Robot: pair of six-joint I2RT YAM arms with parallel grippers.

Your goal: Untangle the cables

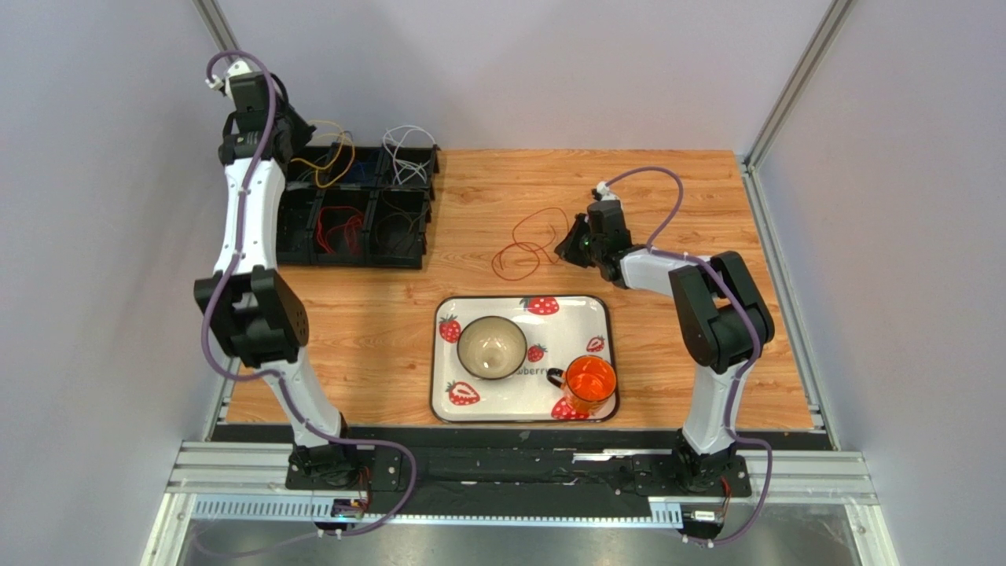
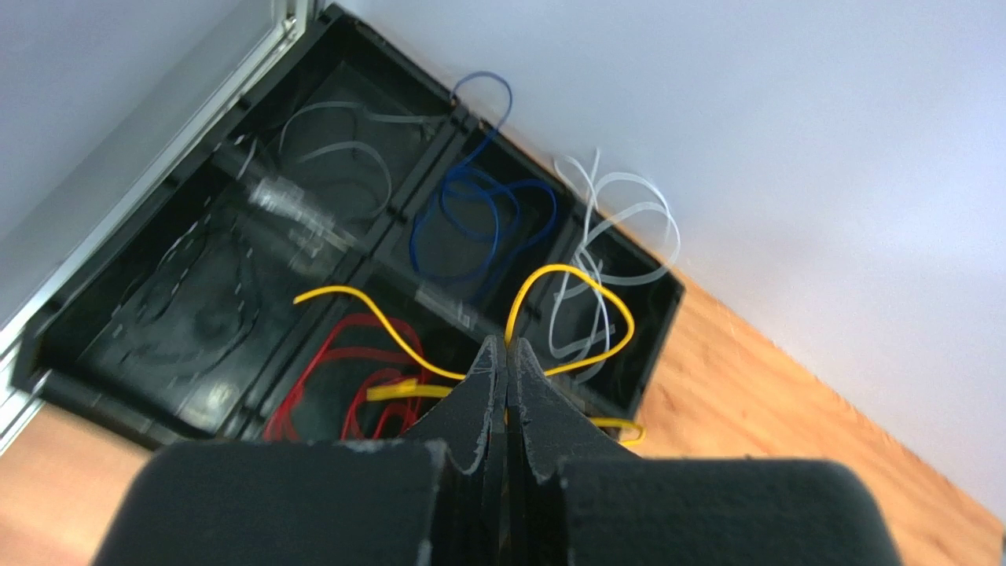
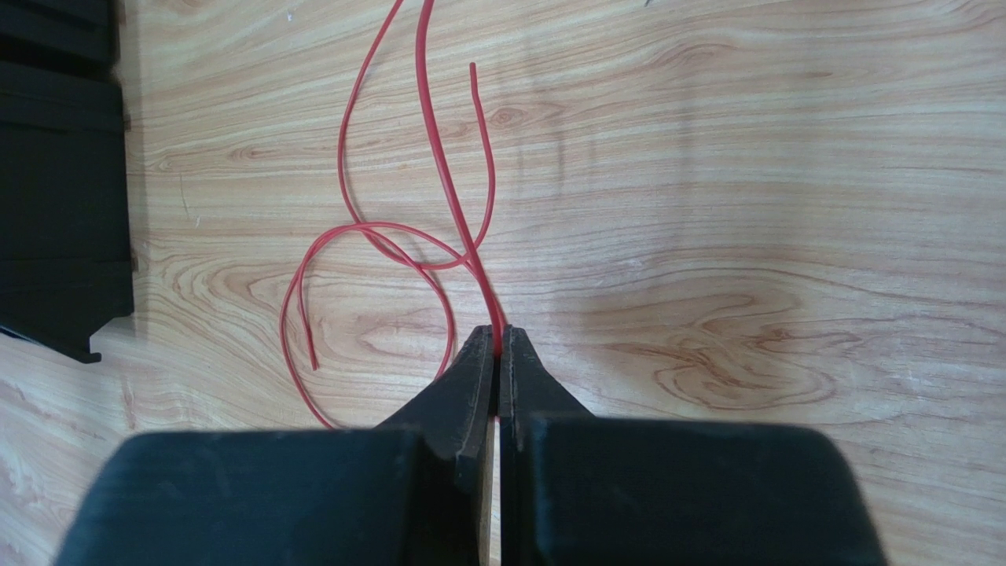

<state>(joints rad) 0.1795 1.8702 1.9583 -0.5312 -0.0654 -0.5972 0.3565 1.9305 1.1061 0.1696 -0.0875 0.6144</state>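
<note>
While the left claw (image 2: 508, 354) pinches a yellow cable (image 2: 569, 268), right claw (image 3: 497, 342) clamped on a red cable (image 3: 443, 165)

Robot lab cell: aluminium frame (image 1: 803, 65), plain panel walls (image 1: 531, 71).

One tray (image 1: 569, 322), one bowl (image 1: 491, 347), one cup (image 1: 589, 383), one black organiser box (image 1: 354, 262).

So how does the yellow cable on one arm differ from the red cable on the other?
Colour aside, the yellow cable loops above the black tray of compartments, while the red cable sprawls across the bare wooden table. The yellow one sits among other cables; the red one lies alone. Both are thin, looped, and pinched by a gripper with its fingers shut: yellow by the left gripper, red by the right gripper.
</note>
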